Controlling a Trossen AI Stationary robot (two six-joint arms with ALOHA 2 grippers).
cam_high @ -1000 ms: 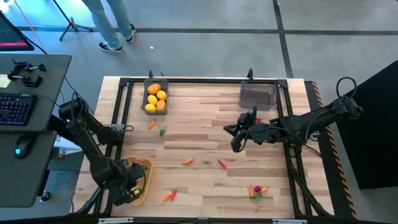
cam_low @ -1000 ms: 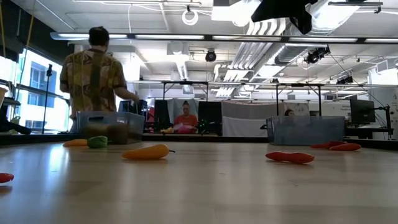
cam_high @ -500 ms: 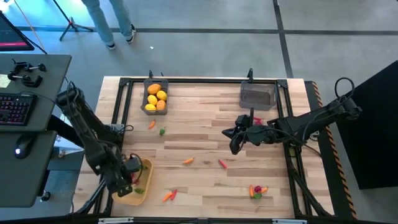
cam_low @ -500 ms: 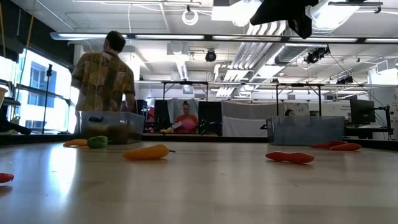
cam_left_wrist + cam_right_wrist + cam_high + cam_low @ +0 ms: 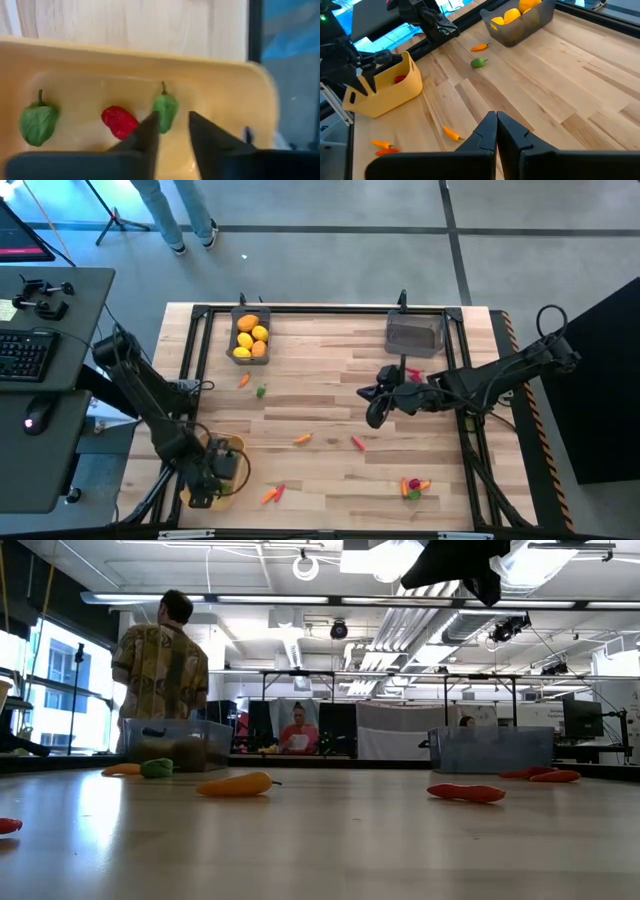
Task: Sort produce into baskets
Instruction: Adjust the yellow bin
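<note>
My left gripper (image 5: 220, 471) hangs over the tan tray (image 5: 238, 448) at the table's near left corner, its fingers (image 5: 172, 131) a little apart and empty. The tray holds two green peppers (image 5: 38, 121) (image 5: 165, 109) and a red piece (image 5: 119, 121). My right gripper (image 5: 375, 415) is shut and empty (image 5: 496, 124) above the bare wood right of the middle. An orange pepper (image 5: 302, 439) and a red chilli (image 5: 358, 443) lie on the table near it. Yellow and orange fruits fill the far left grey bin (image 5: 250, 335).
A second grey bin (image 5: 414, 335) stands at the far right, with a red piece (image 5: 415, 375) lying before it. More loose produce lies at the near edge (image 5: 272, 494), near right (image 5: 413, 487) and below the left bin (image 5: 261, 391). A black frame (image 5: 325, 308) rims the table. A person walks beyond.
My left arm has lifted a little and come back down, and its gripper has stayed over the tan tray. My right gripper has barely moved. In the low view, the person beyond the table has stepped to the right.
</note>
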